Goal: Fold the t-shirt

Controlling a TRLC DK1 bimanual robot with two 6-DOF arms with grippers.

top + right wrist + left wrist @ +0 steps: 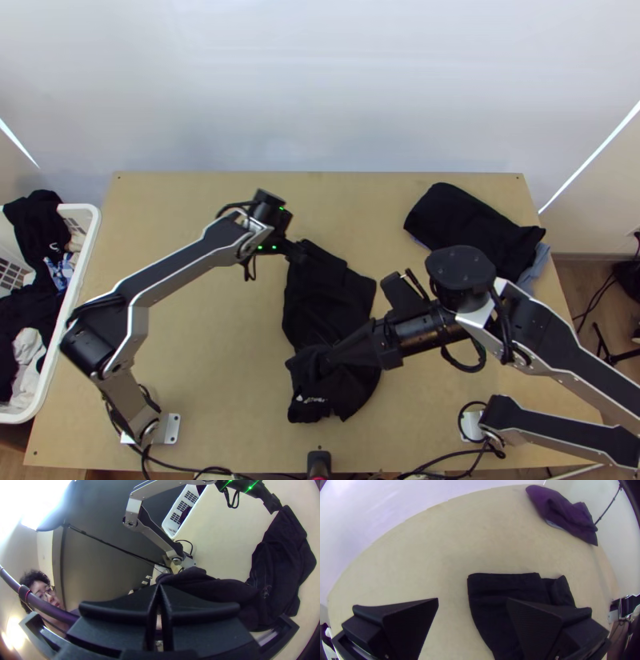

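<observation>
The black t-shirt lies as a narrow, layered strip down the table's middle, its near part bunched, with small white print. My left gripper is at its far-left end. In the left wrist view the left gripper stands open, one finger over the black cloth, the other over bare table. Above the near part of the shirt, my right gripper points down-left. The right wrist view has the right gripper shut on a raised fold of the shirt, while the rest lies on the table.
Folded dark cloth with a light blue piece beneath lies at the table's far right. A white basket of clothes stands beyond the left edge. Bare wood shows between the left arm and the shirt.
</observation>
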